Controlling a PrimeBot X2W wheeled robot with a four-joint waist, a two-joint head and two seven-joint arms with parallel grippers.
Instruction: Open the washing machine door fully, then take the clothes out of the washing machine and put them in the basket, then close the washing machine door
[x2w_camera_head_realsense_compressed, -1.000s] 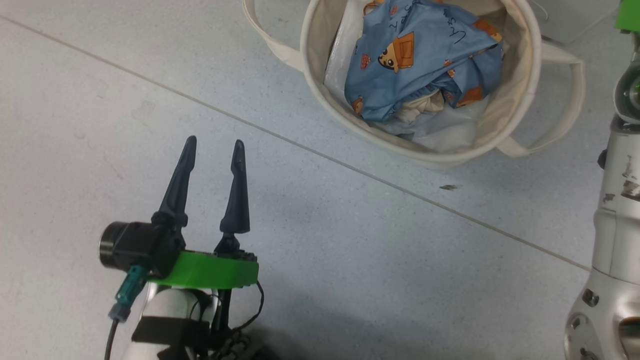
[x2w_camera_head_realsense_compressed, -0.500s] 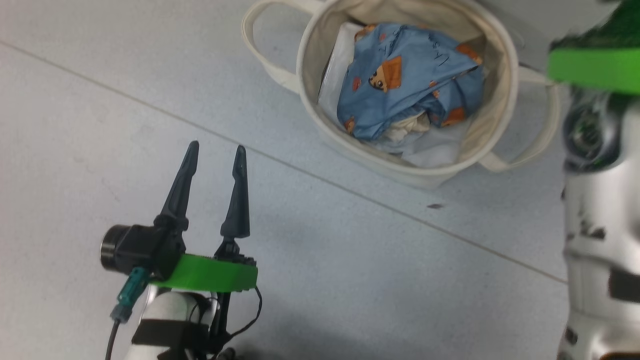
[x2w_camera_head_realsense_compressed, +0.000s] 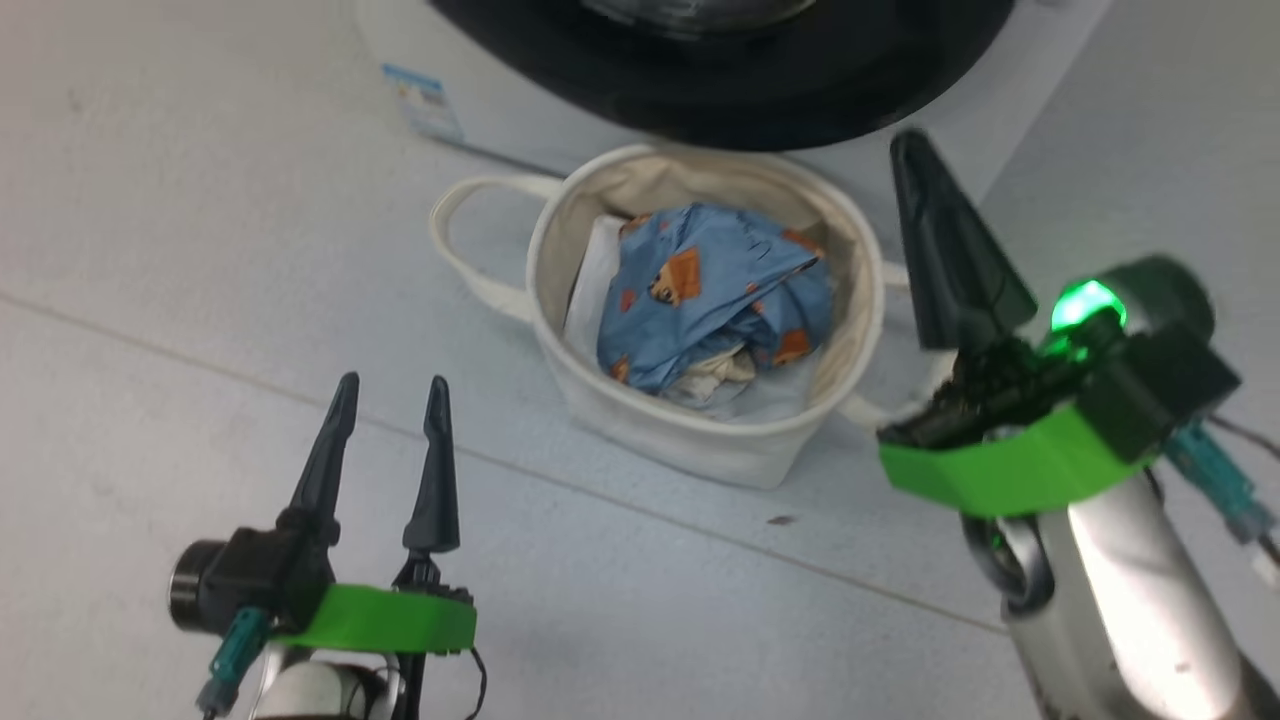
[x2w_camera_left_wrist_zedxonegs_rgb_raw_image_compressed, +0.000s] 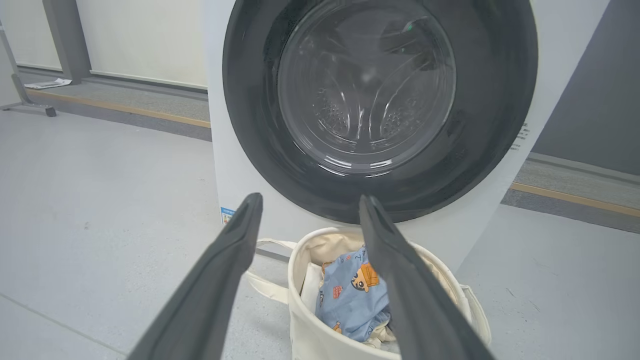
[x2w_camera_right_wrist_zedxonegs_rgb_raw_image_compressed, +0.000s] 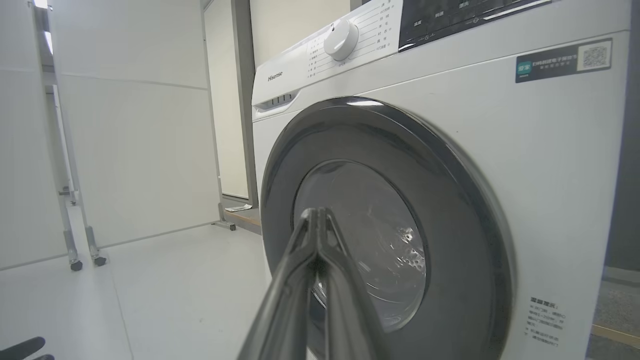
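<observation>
Head view: clothes (x2w_camera_head_realsense_compressed: 715, 290) in basket (x2w_camera_head_realsense_compressed: 690, 452).

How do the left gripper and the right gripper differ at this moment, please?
The left gripper is open, fingers apart; the right gripper is shut, fingers pressed together. The left gripper hangs over the floor, left of the basket; the right gripper is on the basket's right, aimed at the washing machine door. Both have long dark fingers and a green band.

Left hand (x2w_camera_head_realsense_compressed: 392, 382), right hand (x2w_camera_head_realsense_compressed: 906, 146), tapered black fingers (x2w_camera_head_realsense_compressed: 325, 455), green wrist brackets (x2w_camera_head_realsense_compressed: 385, 620), teal plugs (x2w_camera_head_realsense_compressed: 228, 655), silver forearms (x2w_camera_head_realsense_compressed: 1135, 600)
</observation>
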